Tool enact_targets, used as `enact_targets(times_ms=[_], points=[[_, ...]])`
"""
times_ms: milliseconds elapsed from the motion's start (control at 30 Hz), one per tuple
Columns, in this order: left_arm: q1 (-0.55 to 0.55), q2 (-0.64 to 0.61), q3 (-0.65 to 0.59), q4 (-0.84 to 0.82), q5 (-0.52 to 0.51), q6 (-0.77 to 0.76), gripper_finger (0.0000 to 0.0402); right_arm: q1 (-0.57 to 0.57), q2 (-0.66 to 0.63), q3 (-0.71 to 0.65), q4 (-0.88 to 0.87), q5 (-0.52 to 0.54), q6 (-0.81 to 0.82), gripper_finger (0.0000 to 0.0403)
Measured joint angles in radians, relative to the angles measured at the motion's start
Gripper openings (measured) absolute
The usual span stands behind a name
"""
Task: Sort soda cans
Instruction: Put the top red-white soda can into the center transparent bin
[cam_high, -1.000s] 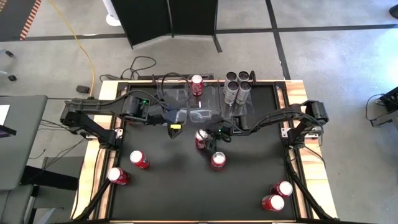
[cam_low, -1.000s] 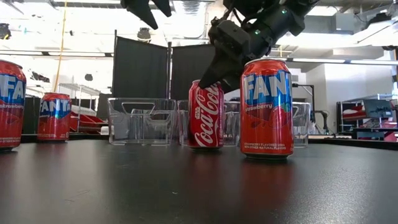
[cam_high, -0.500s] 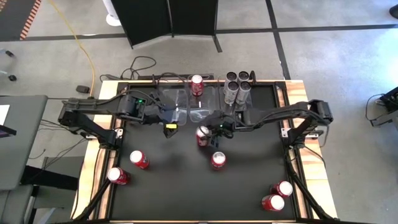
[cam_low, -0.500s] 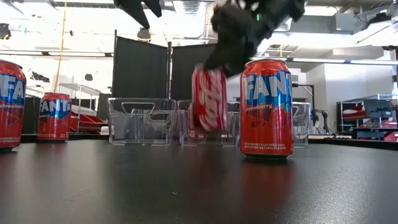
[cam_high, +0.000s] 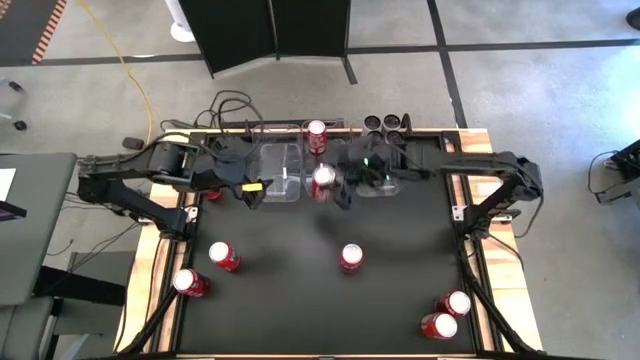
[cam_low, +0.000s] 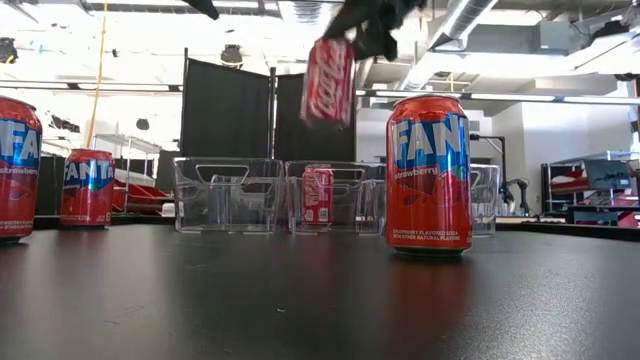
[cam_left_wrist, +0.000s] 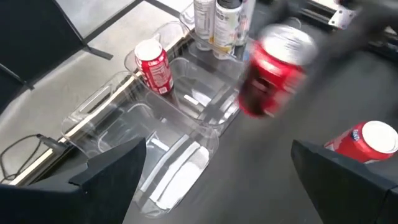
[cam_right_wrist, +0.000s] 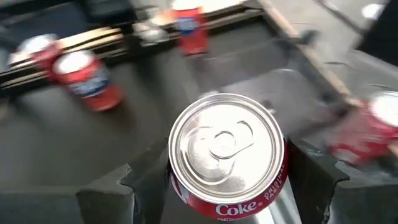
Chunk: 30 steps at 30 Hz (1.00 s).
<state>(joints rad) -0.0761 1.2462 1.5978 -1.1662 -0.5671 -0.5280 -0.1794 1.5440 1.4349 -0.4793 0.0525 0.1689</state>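
The right gripper (cam_right_wrist: 227, 180) clamps a red soda can (cam_right_wrist: 227, 155) by its sides, lifted clear of the table above the clear bins (cam_high: 300, 165). Its smooth, thin metal wall looks slippery and dentable, so mid-body is probably the best hold. The left gripper (cam_high: 250, 190) waits nearby, fingers wide.

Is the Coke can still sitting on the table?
No, the right gripper holds the Coke can up in the air.

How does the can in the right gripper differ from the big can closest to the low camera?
The Coke can hangs in the air, tilted, clamped by the right gripper; the Fanta can stands upright on the table, untouched. The Coke can carries white script, the Fanta can a blue and white logo. Both are red with silver tops.
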Motion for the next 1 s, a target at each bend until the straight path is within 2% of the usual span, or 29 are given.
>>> enact_targets(times_ms=[233, 400, 533, 700, 1000], points=[[0.0, -0.01, 0.0, -0.053, -0.033, 0.014, 0.0395, -0.216, 0.017, 0.001, 0.0, 0.001, -0.067, 0.0269], [0.0, -0.009, 0.0, -0.066, -0.065, 0.052, 0.0395, -0.326, 0.093, 0.002, 0.059, 0.008, -0.119, 0.0269], [0.0, -0.01, 0.0, -0.103, -0.113, 0.085, 0.0395, -0.361, 0.191, 0.002, 0.162, 0.002, -0.125, 0.0269], [0.0, -0.011, 0.0, -0.187, -0.124, 0.029, 0.0395, -0.39, 0.279, 0.002, 0.177, -0.006, -0.086, 0.0269], [0.0, -0.01, 0.0, -0.276, -0.126, -0.056, 0.0395, -0.417, 0.356, 0.002, 0.218, 0.003, -0.106, 0.0269]])
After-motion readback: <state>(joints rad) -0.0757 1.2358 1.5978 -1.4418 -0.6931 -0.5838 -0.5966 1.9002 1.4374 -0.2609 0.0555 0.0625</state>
